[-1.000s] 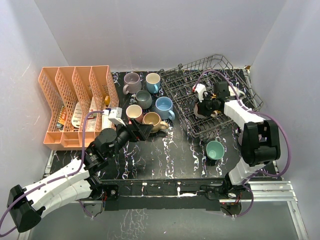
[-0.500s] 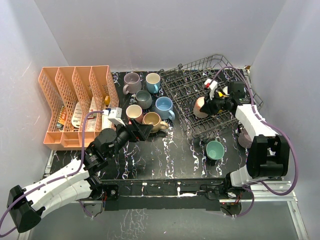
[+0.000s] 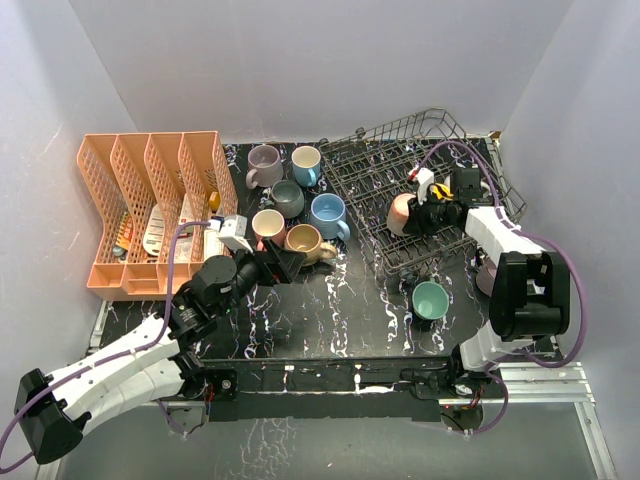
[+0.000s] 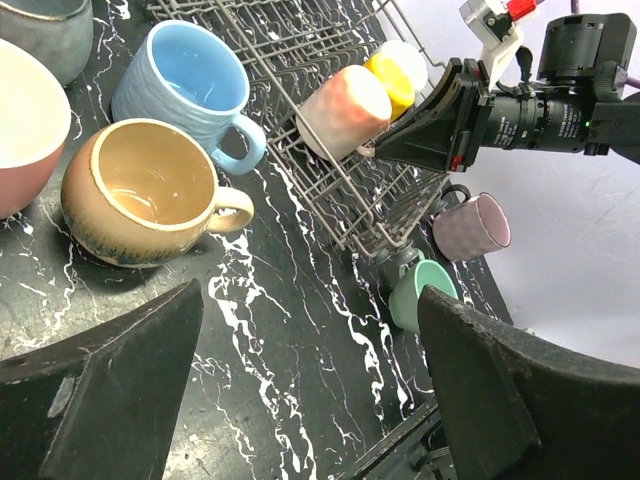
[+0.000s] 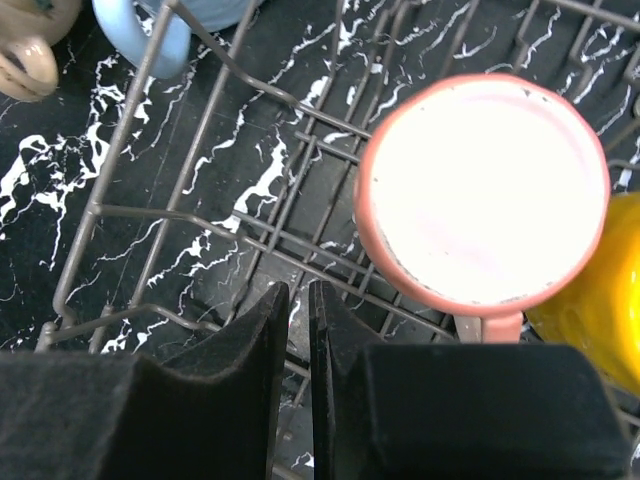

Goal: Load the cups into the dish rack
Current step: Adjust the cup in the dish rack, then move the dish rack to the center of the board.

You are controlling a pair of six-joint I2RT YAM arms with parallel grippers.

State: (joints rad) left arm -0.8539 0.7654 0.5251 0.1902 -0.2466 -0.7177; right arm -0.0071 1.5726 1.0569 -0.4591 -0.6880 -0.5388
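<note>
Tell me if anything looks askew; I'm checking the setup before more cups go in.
The dish rack sits skewed, turned at an angle to the table's edges. Inside it, the pink cup stands upside down beside the yellow cup.

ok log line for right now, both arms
left gripper open, facing tan cup | right gripper slightly open, empty, beside pink cup | pink cup in dish rack next to yellow cup
</note>
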